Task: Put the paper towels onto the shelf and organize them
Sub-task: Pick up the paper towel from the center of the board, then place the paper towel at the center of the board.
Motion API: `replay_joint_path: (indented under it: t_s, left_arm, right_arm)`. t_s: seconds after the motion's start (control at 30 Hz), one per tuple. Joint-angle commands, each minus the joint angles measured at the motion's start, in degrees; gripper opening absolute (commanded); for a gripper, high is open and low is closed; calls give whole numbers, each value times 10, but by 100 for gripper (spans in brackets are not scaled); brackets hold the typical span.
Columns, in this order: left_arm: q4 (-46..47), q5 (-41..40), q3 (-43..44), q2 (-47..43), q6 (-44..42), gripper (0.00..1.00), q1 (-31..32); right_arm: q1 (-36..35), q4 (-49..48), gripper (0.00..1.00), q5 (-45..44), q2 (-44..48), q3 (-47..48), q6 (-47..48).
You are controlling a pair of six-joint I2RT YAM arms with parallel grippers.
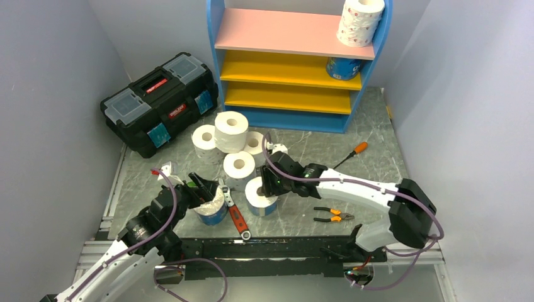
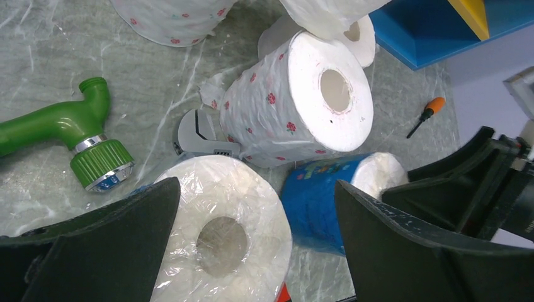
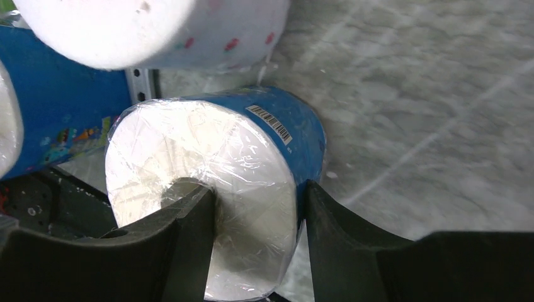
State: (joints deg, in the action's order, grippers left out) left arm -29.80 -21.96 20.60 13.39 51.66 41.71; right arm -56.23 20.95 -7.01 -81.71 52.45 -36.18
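The blue-framed shelf (image 1: pixel 293 31) stands at the back, with a pink-dotted paper towel roll (image 1: pixel 360 22) on its pink top board and a blue-wrapped roll (image 1: pixel 343 67) on the yellow board below. Several white rolls (image 1: pixel 230 131) are piled on the table before it. My right gripper (image 3: pixel 257 192) is shut on a blue-wrapped roll (image 3: pixel 189 145), one finger in its core and the other on its outer wrap. My left gripper (image 2: pixel 255 251) hangs open over a plastic-wrapped roll (image 2: pixel 220 207), beside a pink-dotted roll (image 2: pixel 296 100) standing upright.
A black toolbox (image 1: pixel 160 104) sits at the left rear. An orange-handled screwdriver (image 1: pixel 359 149), pliers (image 1: pixel 334 215) and a red-handled wrench (image 1: pixel 236 217) lie on the table. A green hose nozzle (image 2: pixel 69 126) lies left of the rolls.
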Motion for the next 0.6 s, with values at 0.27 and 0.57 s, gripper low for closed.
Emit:
replay_joint_path:
  t_s: [0.27, 0.57]
  left_arm:
    - [27, 0, 37, 36, -31, 99, 2]
    - [55, 57, 59, 123, -23, 99, 1]
  right_arm:
    - [75, 102, 44, -111, 158, -29, 10]
    - [186, 42, 44, -73, 177, -80, 0]
